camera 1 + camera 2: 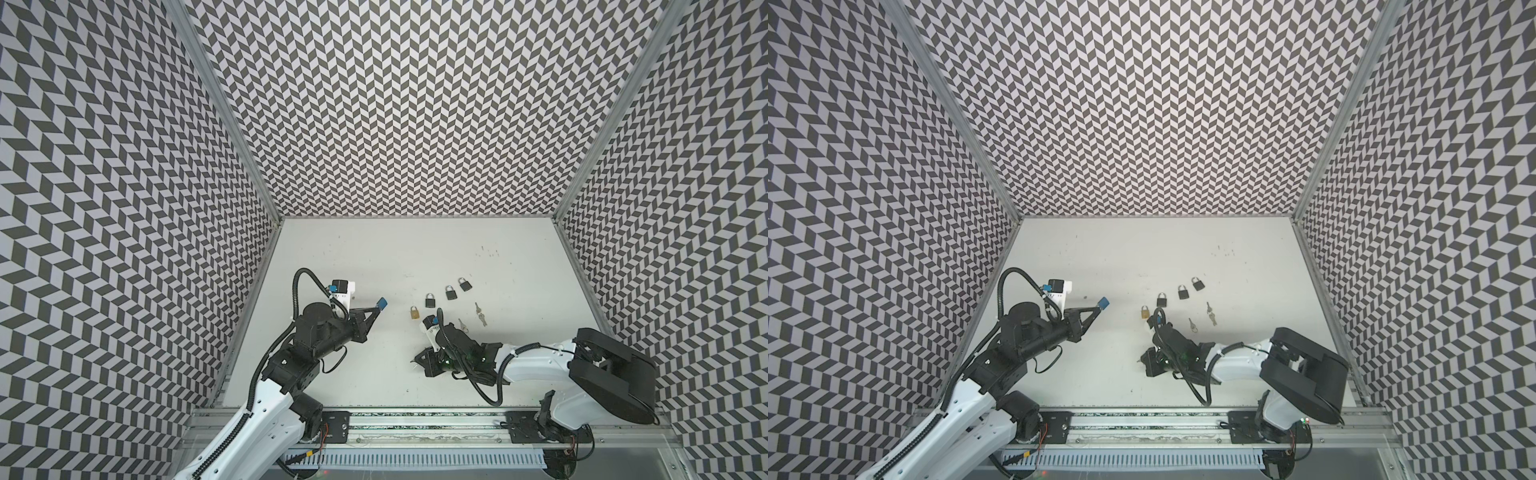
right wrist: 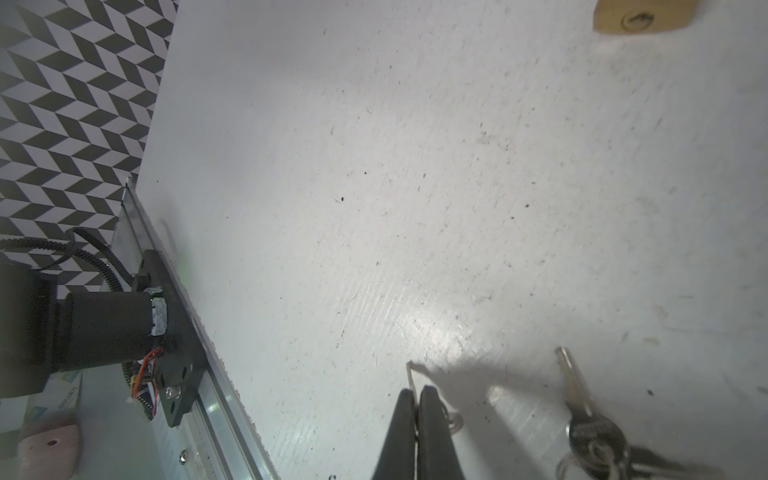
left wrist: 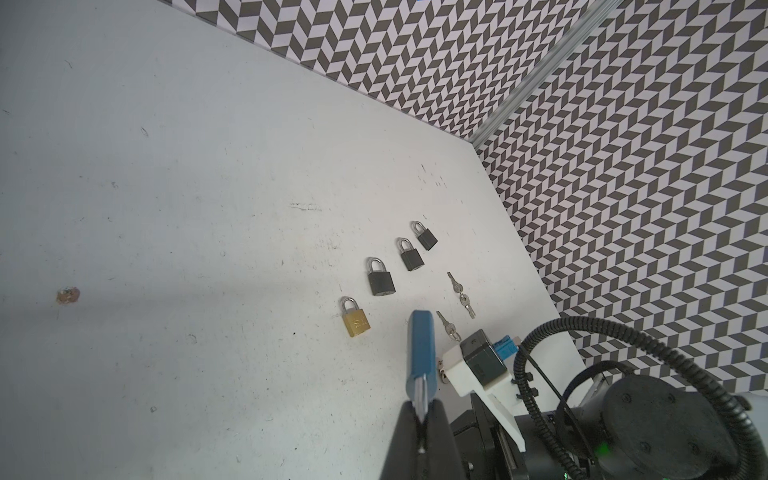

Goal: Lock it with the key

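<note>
Table [image 3: 166, 208]: white, matt, finely scratched and speckled, faint sheen under light. Brass padlock [image 3: 356, 325]: satin yellow metal body, polished bright shackle. Three black padlocks [image 3: 381, 284] [image 3: 412, 261] [image 3: 427, 240]: matt black bodies, bright shackles. Loose keys [image 3: 461, 295]: silvery metal, glossy. Key [image 2: 411, 374] in the right gripper [image 2: 415, 392]: thin bright metal edge; its fingers [image 2: 399, 428] matt black plastic. Padlock body at the left gripper [image 3: 420, 332]: smooth, blue, dull. Front rail [image 2: 220, 407]: bare brushed aluminium. Walls [image 1: 415, 104]: matt print.
</note>
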Robot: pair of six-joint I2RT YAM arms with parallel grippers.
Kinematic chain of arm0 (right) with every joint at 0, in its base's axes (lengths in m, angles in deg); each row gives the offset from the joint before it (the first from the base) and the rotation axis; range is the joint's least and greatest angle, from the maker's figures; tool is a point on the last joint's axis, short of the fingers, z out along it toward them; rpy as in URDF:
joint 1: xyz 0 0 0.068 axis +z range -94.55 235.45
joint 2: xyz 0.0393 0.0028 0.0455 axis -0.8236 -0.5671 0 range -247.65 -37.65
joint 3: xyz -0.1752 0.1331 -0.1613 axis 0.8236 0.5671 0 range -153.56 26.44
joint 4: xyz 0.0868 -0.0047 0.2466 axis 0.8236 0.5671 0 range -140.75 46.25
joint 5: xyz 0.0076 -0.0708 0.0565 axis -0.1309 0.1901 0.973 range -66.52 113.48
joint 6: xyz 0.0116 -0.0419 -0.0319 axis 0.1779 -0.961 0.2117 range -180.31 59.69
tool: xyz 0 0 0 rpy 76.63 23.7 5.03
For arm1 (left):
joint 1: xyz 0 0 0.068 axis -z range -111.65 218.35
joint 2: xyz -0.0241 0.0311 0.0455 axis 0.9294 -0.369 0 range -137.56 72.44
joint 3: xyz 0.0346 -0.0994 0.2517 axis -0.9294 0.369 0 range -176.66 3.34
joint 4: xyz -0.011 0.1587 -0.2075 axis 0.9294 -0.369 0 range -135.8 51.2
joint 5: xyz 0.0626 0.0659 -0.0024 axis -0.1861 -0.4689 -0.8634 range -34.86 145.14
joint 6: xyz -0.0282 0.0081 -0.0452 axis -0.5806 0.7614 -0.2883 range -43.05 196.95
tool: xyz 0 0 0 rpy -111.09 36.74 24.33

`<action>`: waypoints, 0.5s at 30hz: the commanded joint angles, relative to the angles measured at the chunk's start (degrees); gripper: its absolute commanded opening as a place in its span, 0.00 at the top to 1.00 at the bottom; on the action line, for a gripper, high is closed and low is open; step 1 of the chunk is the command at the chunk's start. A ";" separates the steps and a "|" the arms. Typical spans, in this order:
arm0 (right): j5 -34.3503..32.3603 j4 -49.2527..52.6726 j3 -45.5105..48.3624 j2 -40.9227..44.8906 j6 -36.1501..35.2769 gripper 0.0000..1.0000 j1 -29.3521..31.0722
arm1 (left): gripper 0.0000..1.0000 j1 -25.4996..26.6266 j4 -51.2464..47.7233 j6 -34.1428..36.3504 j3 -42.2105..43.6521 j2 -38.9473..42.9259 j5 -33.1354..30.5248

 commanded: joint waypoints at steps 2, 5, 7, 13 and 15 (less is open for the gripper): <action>2.12 -2.38 -1.38 -1.32 -1.16 1.00 -0.89 | 1.00 -0.35 -0.06 1.31 -1.40 -0.27 0.63; 2.29 -1.56 -1.81 -0.66 -1.97 0.95 -0.88 | 1.00 -0.39 -0.70 1.97 -2.10 -0.23 0.72; 1.78 -1.18 -1.69 1.55 -2.84 0.87 -1.00 | 1.00 -0.35 -1.47 2.73 -2.85 -0.08 0.63; -2.90 5.71 -2.97 14.30 -9.78 0.56 -2.18 | 1.00 -0.37 -7.92 8.49 -9.04 -0.77 1.32; -3.02 8.51 -3.67 19.96 -12.71 0.55 -3.70 | 1.00 -0.43 -11.20 11.14 -12.74 -2.43 3.16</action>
